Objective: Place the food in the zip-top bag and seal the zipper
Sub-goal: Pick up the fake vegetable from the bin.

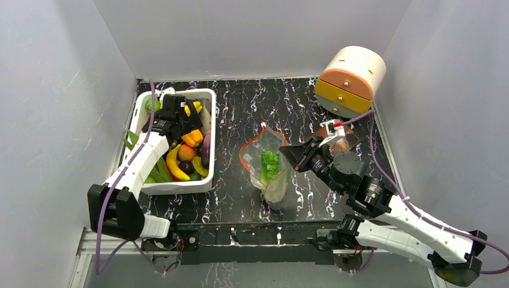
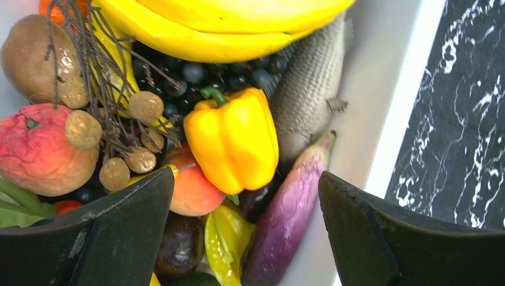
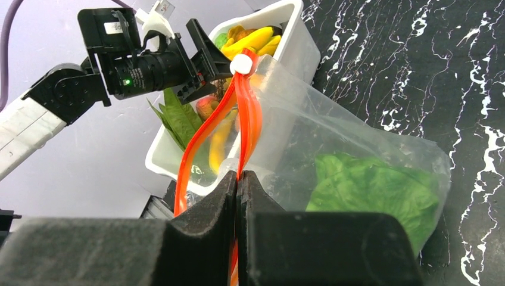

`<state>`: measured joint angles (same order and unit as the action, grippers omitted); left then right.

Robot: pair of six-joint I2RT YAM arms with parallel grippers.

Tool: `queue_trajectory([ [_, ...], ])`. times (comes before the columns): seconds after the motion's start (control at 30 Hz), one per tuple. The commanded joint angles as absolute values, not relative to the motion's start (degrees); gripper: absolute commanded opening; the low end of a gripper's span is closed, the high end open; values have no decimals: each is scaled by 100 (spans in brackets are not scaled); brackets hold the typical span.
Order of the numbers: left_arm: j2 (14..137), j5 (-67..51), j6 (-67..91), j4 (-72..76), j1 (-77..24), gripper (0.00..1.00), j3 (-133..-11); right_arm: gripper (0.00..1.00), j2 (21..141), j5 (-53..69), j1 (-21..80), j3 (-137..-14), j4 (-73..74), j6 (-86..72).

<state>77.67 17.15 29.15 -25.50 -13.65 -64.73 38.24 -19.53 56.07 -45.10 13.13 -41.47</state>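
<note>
Clear crinkly plastic: bag (image 1: 277,186), mid-way across the black marbled surface (image 1: 240,102). Stands roughly upright with the mouth open. Holds one green lettuce leaf (image 3: 369,190) low inside. Red-orange zipper (image 3: 247,113) along the mouth, strips spread apart, white slider (image 3: 241,64) at the far end.

Black right claw (image 3: 238,185): pressed together on the zipper midway along the mouth's right side, strip pinched between the fingers. Reaches in from the right side of the bag.

Black left claw (image 2: 244,232): spread wide, gripping nothing. Hangs over the white tub (image 1: 180,187) at the left of the surface, well apart from the bag. Frames, between its fingers, a yellow pepper (image 2: 235,140), a purple eggplant (image 2: 292,208) leaning along the tub wall, and a peach-coloured fruit (image 2: 190,193). Contact with any of these: impossible to tell.

Other food in the tub: yellow bananas (image 2: 226,24) at the top of the left wrist view, dark grapes (image 2: 196,71) just below them, a pinkish-red fruit (image 2: 41,149), a brown round piece (image 2: 30,56), long green leaves (image 3: 178,119) against one wall.

Far right corner: cream drum (image 1: 351,81) with orange and yellow fronts, tilted. Dark brown packet (image 1: 339,137) beside the right wrist, partly hidden.
</note>
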Motion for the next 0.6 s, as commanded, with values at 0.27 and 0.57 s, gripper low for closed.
queue_trajectory([
  [0.27,8139,1651,3479,-1980,-1120,89,-6152,0,3814,-1759,5581,-4462,819,-4098],
  [0.57,8455,1429,3521,-1724,-946,86,-5977,0,3797,-1725,5584,-4452,800,-4132],
])
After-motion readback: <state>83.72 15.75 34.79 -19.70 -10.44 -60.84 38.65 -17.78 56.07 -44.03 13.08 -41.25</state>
